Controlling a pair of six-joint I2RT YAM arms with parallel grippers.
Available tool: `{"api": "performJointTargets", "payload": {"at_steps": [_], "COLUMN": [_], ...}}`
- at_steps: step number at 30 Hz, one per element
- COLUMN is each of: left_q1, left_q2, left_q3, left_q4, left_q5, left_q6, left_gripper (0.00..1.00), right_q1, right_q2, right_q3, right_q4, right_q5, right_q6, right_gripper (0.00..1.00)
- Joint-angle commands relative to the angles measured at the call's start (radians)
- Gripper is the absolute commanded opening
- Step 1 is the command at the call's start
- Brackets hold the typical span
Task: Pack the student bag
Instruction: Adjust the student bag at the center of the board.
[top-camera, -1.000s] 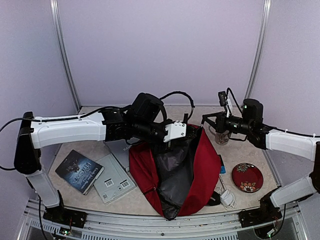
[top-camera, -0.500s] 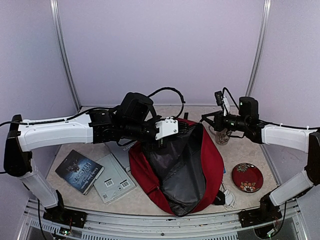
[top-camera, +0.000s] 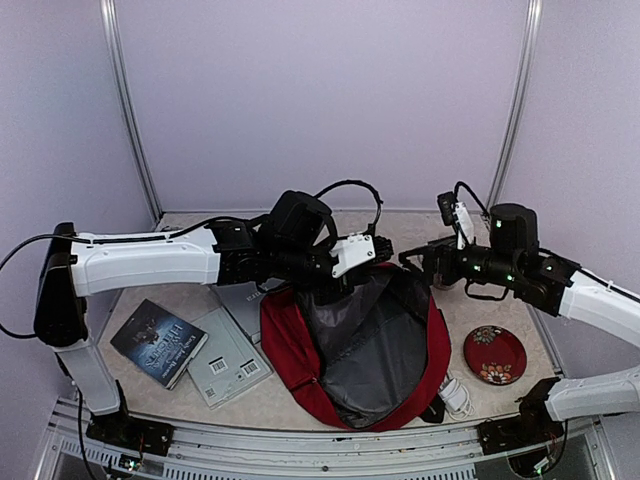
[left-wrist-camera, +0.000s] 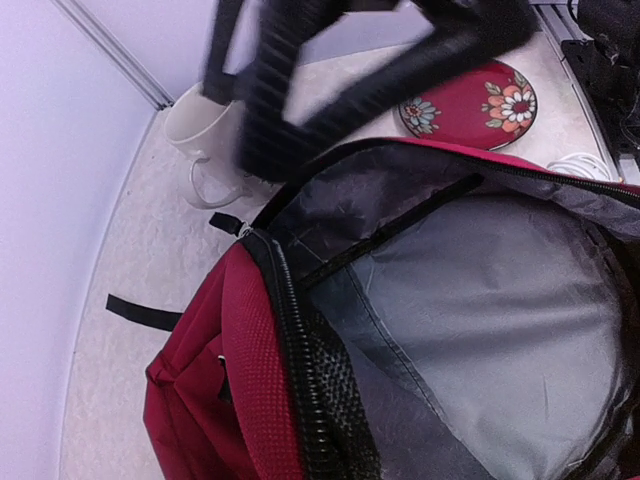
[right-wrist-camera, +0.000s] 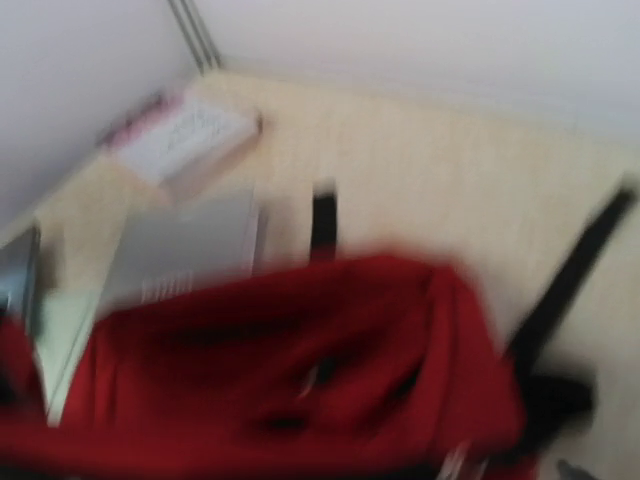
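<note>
The student bag lies in the middle of the table, dark red, its mouth wide and the grey lining showing. My left gripper is shut on its far rim and holds it up. In the left wrist view the black zipper edge runs down to the jaws, which are out of frame. My right gripper hangs at the bag's far right corner. It is a blurred black shape in the left wrist view. The right wrist view shows the blurred red bag, table and books, no fingers.
A dark book and a grey book lie left of the bag, a third grey one behind them. A red flowered plate and a white cable are at the right. A white mug stands behind the right gripper.
The bag's mouth has spread wider. My left gripper swung left, then back right with the rim. My right gripper has kept about the same height, close to the bag's corner.
</note>
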Motion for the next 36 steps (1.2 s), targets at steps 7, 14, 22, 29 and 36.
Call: {"api": "performJointTargets", "payload": {"at_steps": [7, 14, 22, 29, 36], "left_q1": [0.009, 0.065, 0.100, 0.060, 0.048], "left_q2": [0.003, -0.004, 0.094, 0.021, 0.022], "left_q3": [0.050, 0.025, 0.229, 0.229, 0.179], "left_q4": [0.054, 0.069, 0.118, 0.394, 0.444], "left_q5": [0.030, -0.050, -0.349, -0.478, -0.457], "left_q6": [-0.072, -0.109, -0.019, 0.119, 0.155], "left_gripper": [0.00, 0.00, 0.00, 0.00, 0.00], "right_q1": [0.080, 0.079, 0.085, 0.131, 0.140], "right_q2": [-0.040, 0.068, -0.017, -0.192, -0.151], "right_q3": [-0.168, -0.163, -0.142, -0.230, -0.422], "right_q4": [-0.235, -0.205, -0.217, 0.081, 0.371], "right_q5": [0.222, 0.277, 0.359, 0.382, 0.398], "right_q6": [0.148, 0.164, 0.272, 0.272, 0.364], "right_gripper": [1.00, 0.45, 0.00, 0.00, 0.00]}}
